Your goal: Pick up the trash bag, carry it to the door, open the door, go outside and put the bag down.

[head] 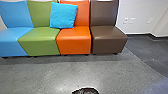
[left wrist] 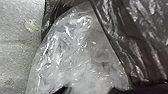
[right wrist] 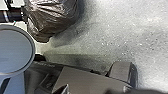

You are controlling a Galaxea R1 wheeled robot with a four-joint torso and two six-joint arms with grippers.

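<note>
The dark, glossy trash bag point(head: 85, 91) peeks up at the bottom edge of the head view. In the left wrist view its dark plastic point(left wrist: 135, 45) and a crumpled translucent part point(left wrist: 77, 52) lie close to the camera, with my left gripper point(left wrist: 88, 88) shut on the bag. From the right wrist, the bag point(right wrist: 53, 17) appears as a bunched dark bulk beside a black arm part, above the grey floor. How my right gripper stands cannot be told.
A row of blue point(head: 12, 41), green point(head: 40, 40), orange point(head: 75, 41) and brown seats point(head: 107, 40) stands ahead against a white wall point(head: 140, 12). A turquoise cushion point(head: 63, 15) leans on it. Grey floor point(head: 50, 75) lies before them; parts of my base point(right wrist: 87, 80) flank the bag.
</note>
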